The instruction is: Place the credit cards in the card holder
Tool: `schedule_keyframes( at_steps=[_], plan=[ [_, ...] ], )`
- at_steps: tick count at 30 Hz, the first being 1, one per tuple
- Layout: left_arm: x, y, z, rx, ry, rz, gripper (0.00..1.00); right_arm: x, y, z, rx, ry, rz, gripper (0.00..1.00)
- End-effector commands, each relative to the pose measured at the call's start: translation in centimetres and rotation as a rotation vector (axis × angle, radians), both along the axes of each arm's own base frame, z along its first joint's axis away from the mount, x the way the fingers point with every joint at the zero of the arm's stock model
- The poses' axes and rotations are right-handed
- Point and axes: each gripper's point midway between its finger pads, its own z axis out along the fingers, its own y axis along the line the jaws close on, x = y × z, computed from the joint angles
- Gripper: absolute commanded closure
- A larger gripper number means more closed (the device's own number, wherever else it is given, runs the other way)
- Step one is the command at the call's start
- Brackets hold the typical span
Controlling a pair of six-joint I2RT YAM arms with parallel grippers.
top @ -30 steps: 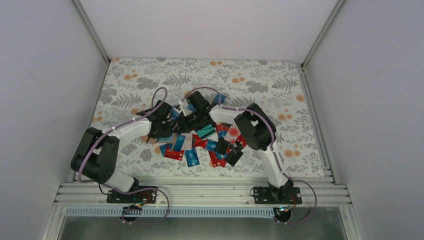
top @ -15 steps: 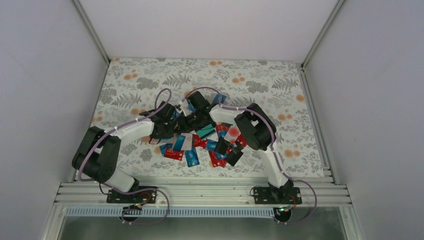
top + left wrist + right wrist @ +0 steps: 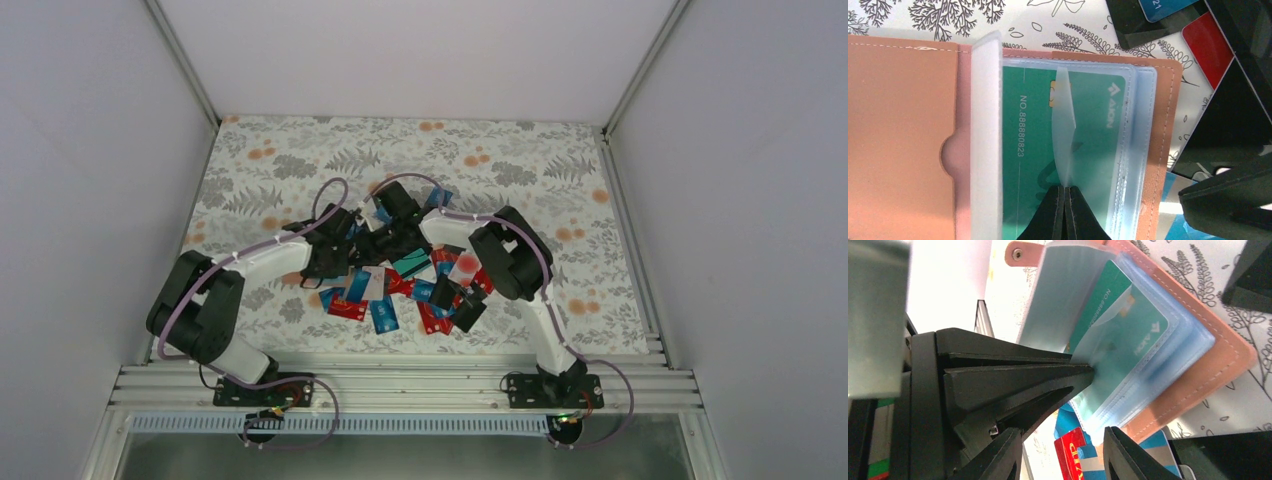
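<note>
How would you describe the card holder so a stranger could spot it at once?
On the floral table, find the card pile. The card holder lies open in its far left part, a clear sleeve pinched by the left end effector. It alone is tan leather, with a green card inside.

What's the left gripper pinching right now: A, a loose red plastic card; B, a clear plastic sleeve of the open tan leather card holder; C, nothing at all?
B: the left gripper is shut on a clear plastic sleeve standing up from the tan leather card holder.
</note>
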Motion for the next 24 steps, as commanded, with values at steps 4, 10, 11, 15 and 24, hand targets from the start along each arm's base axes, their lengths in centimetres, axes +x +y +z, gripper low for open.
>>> schedule_keyframes(
  at_steps=[4,10,11,15,24],
  plan=[
    [0.9,-1.1,2.6,-0.061,-0.063,-0.007,0.98,-0.2,0.7,2.1,0.079,-0.004,0.025,0.57],
    [1.0,-1.1,2.6,-0.063,-0.062,-0.005,0.98,0.0,0.9,2.1,0.083,-0.003,0.020,0.57],
    [1.0,-1.1,2.5,-0.064,-0.060,-0.004,0.98,0.0,0.9,2.0,0.082,-0.001,0.020,0.57],
    [1.0,-1.3,2.4,-0.070,-0.059,-0.006,0.98,0.2,1.1,1.3,0.072,0.003,0.014,0.57],
    [0.9,-1.2,2.3,-0.093,-0.060,-0.007,0.98,0.9,1.4,0.8,0.065,-0.014,0.001,0.57]
  ],
)
